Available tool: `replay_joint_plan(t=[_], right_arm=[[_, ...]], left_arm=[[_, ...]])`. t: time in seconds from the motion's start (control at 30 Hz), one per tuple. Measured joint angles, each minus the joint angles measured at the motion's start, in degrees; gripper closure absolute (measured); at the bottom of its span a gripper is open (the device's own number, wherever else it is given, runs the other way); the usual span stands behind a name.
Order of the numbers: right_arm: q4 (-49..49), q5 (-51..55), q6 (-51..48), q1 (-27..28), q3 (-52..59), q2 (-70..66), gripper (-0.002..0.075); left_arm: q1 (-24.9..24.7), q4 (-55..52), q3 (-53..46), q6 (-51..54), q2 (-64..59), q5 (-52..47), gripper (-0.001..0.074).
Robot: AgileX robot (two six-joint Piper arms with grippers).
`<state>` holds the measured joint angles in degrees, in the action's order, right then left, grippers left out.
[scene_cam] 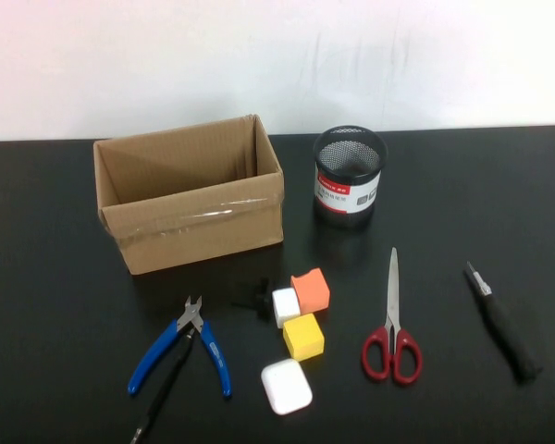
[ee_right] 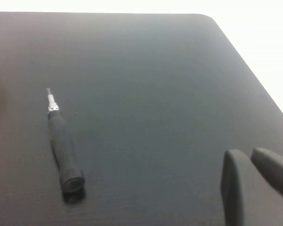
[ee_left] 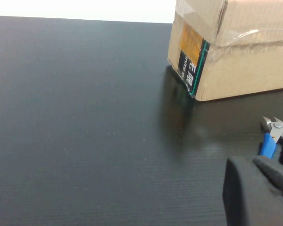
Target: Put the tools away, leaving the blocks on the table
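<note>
Blue-handled pliers (scene_cam: pixel 187 338) lie front left on the black table (scene_cam: pixel 55 277), with one black stick (scene_cam: pixel 162 393) under them. Red-handled scissors (scene_cam: pixel 392 324) lie right of centre. The second black stick (scene_cam: pixel 501 322) lies far right. The orange (scene_cam: pixel 311 289), yellow (scene_cam: pixel 303 336) and white (scene_cam: pixel 285 306) cubes sit clustered in the middle. Neither gripper shows in the high view. My left gripper (ee_left: pixel 252 160) is shut and empty, raised well above the table, away from the pliers. My right gripper (ee_right: pixel 247 153) is shut and empty, well aside from the stick (ee_right: pixel 61 146).
An open cardboard box (scene_cam: pixel 190 194) stands at the back left, its corner also showing in the left wrist view (ee_left: pixel 236 56). A black mesh cup (scene_cam: pixel 350 176) stands beside it. A white rounded case (scene_cam: pixel 287 386) and a tiny black object (scene_cam: pixel 256 298) lie near the cubes.
</note>
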<state>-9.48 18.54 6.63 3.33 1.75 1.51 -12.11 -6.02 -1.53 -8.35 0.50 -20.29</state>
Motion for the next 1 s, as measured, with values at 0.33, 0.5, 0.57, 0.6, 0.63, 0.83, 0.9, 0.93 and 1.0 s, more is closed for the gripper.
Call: replay_joint_plan(t=[0.33,0.5,0.57,0.6,0.63,0.83,0.9,0.93,1.0], right_arm=[[0.12,-4.67,0.00,0.00,0.00,0.00,0.0734],[0.12,-14.39,0.00,0.00,0.00,0.00,0.0733],[0.12,-19.81,0.00,0.00,0.00,0.00,0.0734],[0.12,-22.06,0.00,0.00,0.00,0.00,0.0734],[0.12,-23.69,0.00,0.00,0.00,0.00,0.0733],[0.67,-27.06,-1.32,0.00,-0.11,0.00,0.0733],[2.99,-32.71,1.27,0.00,-0.11,0.00,0.0734],[4.17,-36.82,3.61,0.00,-0.11,0.00,0.0734],[5.88,-45.34,5.94,0.00,-0.11,0.00,0.0733]], left_arm=[[0.00,0.00,0.00,0.00,0.00,0.00,0.0741],[0.00,0.00,0.00,0.00,0.00,0.00,0.0741],[0.00,0.00,0.00,0.00,0.00,0.00,0.0741],[0.00,0.00,0.00,0.00,0.00,0.00,0.0741],[0.00,0.00,0.00,0.00,0.00,0.00,0.0741],[0.00,0.00,0.00,0.00,0.00,0.00,0.0741],[0.00,0.00,0.00,0.00,0.00,0.00,0.0741],[0.00,0.00,0.00,0.00,0.00,0.00,0.0741],[0.00,0.00,0.00,0.00,0.00,0.00,0.0741]])
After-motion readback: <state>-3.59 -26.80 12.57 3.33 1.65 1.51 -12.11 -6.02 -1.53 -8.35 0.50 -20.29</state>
